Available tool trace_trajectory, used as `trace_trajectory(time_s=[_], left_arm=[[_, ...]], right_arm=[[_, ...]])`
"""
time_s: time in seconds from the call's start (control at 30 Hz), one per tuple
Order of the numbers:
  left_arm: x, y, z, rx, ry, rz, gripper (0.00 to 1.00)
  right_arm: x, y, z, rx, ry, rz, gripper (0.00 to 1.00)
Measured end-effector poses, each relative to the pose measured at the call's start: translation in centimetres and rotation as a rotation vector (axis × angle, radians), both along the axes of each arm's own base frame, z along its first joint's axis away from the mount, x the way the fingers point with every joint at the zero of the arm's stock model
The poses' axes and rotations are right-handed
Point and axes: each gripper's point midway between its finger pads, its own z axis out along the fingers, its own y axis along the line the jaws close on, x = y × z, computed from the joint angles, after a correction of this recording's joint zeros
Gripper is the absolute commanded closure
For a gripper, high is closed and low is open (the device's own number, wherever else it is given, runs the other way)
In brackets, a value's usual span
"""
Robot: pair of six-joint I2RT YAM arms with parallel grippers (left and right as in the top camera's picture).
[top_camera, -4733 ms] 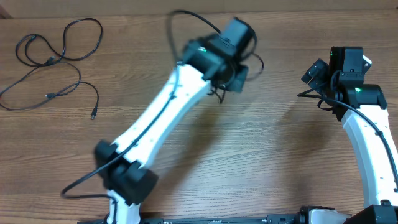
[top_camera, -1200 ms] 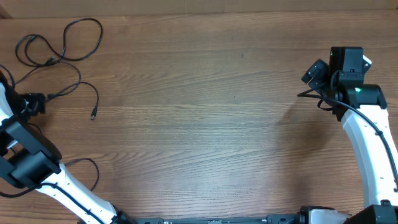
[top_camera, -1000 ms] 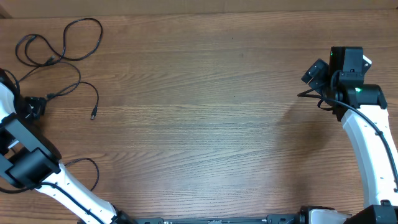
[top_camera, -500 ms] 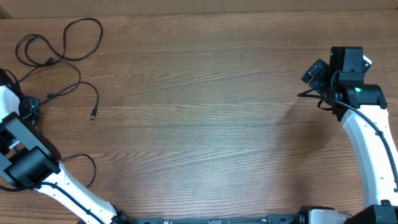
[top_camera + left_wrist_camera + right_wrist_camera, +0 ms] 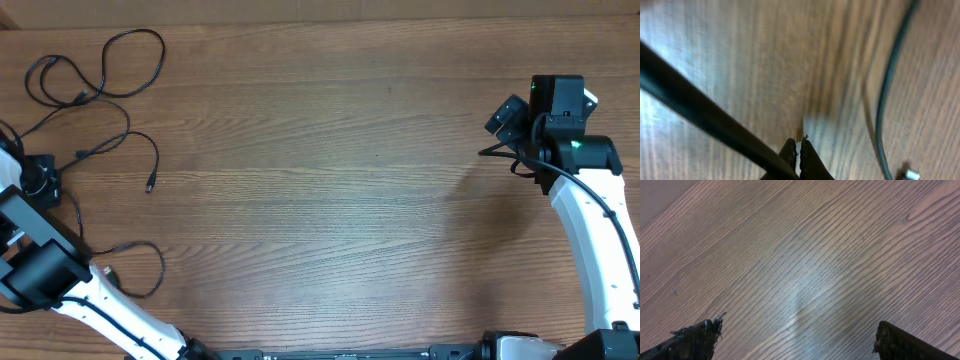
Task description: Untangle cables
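The cables lie as loose black strands at the table's far left, one ending in a small plug. My left gripper sits at the left edge, just left of them, and is shut. In the left wrist view its fingertips meet over bare wood with a dark cord running down to them. There a thin cable runs down the right side to a plug end. The blurred dark cord crosses close in front. My right gripper stands open at the far right, over bare wood.
A black cord loops on the table beside the left arm's lower link. The right arm's thick wire runs along its white link. The wooden tabletop spans the whole view.
The left gripper is shut as before and drew back toward the near left edge. The cord loop beside its arm shifted. The right arm has not moved.
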Motion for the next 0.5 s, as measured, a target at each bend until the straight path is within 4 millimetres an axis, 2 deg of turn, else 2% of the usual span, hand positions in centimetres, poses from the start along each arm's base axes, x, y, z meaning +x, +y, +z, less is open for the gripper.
trace_trajectory(time_s=[0.13, 0.23, 0.33, 0.5], left_arm=[[-0.3, 2.4, 0.4, 0.009, -0.082, 0.064, 0.96], [-0.8, 3.4, 0.8, -0.018, -0.124, 0.092, 0.96], [0.2, 4.6, 2.6, 0.014, -0.172, 0.061, 0.96], [0.9, 5.0, 3.5, 0.036, -0.185, 0.014, 0.95]], right_arm=[[0.0, 0.0, 0.0, 0.000, 0.000, 0.000, 0.00], [0.0, 0.0, 0.0, 0.000, 0.000, 0.000, 0.00], [0.0, 0.0, 0.0, 0.000, 0.000, 0.000, 0.00], [0.0, 0.0, 0.0, 0.001, 0.000, 0.000, 0.00]])
